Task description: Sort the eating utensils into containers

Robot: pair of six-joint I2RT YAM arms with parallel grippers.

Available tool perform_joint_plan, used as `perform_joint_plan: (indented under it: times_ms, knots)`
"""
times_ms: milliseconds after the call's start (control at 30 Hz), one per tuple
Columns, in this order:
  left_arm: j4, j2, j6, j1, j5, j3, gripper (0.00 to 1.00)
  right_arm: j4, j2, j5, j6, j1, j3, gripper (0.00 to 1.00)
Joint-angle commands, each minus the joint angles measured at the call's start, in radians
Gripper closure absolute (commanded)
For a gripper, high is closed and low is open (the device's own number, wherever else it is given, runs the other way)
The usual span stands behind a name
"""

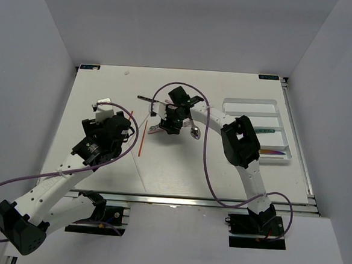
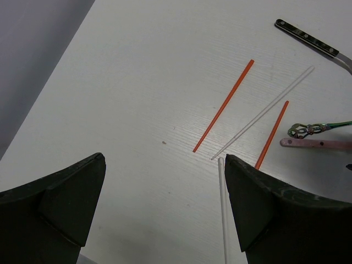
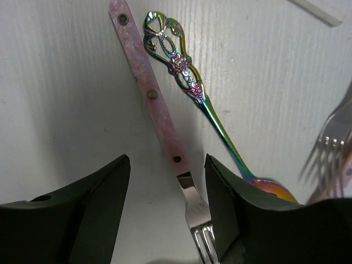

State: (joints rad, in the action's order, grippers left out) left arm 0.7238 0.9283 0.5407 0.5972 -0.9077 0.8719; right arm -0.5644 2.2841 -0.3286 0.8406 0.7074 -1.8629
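Observation:
My right gripper (image 1: 168, 126) (image 3: 168, 187) is open and low over the table. Its fingers straddle the neck of a pink-handled fork (image 3: 157, 104) without touching it. An iridescent ornate spoon (image 3: 187, 77) lies just right of that fork, and the tines of another fork (image 3: 330, 143) show at the right edge. My left gripper (image 1: 122, 127) (image 2: 165, 187) is open and empty above bare table. In its view lie two red-orange chopsticks (image 2: 223, 107) (image 2: 271, 135) and two white chopsticks (image 2: 264, 111) (image 2: 223, 209), one beside its right finger. The white cutlery tray (image 1: 259, 107) stands at the right.
A dark-handled fork (image 1: 147, 98) (image 2: 308, 38) lies behind the right gripper. The tray holds a teal utensil (image 1: 264, 130) and a purple-gold one (image 1: 274, 152) in its near compartments. Grey walls close in the table on three sides.

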Motion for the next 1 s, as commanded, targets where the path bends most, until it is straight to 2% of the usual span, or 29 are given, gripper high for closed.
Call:
perform_joint_plan:
  times_ms: [0,133,167,267,367,467,600,667,700,833,900,967]
  knots:
    - [-0.017,-0.005,-0.008,-0.007,0.006,-0.004,0.02,0.008,0.038,-0.017,0.023,0.0,-0.035,0.38]
    - [-0.021,-0.005,-0.015,-0.007,0.018,-0.004,0.02,0.012,0.049,-0.035,0.026,-0.002,-0.022,0.46]
    - [-0.021,-0.003,-0.015,-0.007,0.02,-0.005,0.02,0.009,0.048,-0.041,0.031,-0.002,-0.021,0.61]
    - [-0.021,-0.005,-0.016,-0.007,0.02,-0.005,0.02,-0.006,0.02,-0.061,0.04,0.001,0.004,0.86]
    - [-0.023,-0.008,-0.018,-0.007,0.023,-0.005,0.02,0.006,-0.05,-0.044,0.061,0.021,0.086,0.98]
    - [-0.024,-0.009,-0.019,-0.007,0.024,-0.007,0.02,0.058,-0.135,-0.04,0.074,0.04,0.193,1.0]
    - [-0.024,-0.013,-0.019,-0.007,0.024,-0.007,0.02,0.077,-0.21,-0.073,0.077,0.049,0.257,1.0]
    - [-0.024,-0.013,-0.019,-0.007,0.023,-0.007,0.02,0.138,-0.28,-0.073,0.017,0.041,0.293,1.0]
    - [-0.024,-0.013,-0.019,-0.007,0.023,-0.007,0.02,0.229,-0.313,-0.067,-0.009,0.034,0.344,1.0]
    - [-0.023,-0.013,-0.016,-0.007,0.021,-0.005,0.02,0.495,-0.517,-0.062,-0.205,-0.07,0.488,1.0]
    - [-0.023,-0.014,-0.016,-0.007,0.021,-0.007,0.02,0.506,-0.561,-0.095,-0.236,-0.115,0.511,1.0]
    - [-0.026,-0.017,-0.019,-0.007,0.026,-0.008,0.02,0.439,-0.594,-0.026,-0.152,-0.164,0.522,1.0]
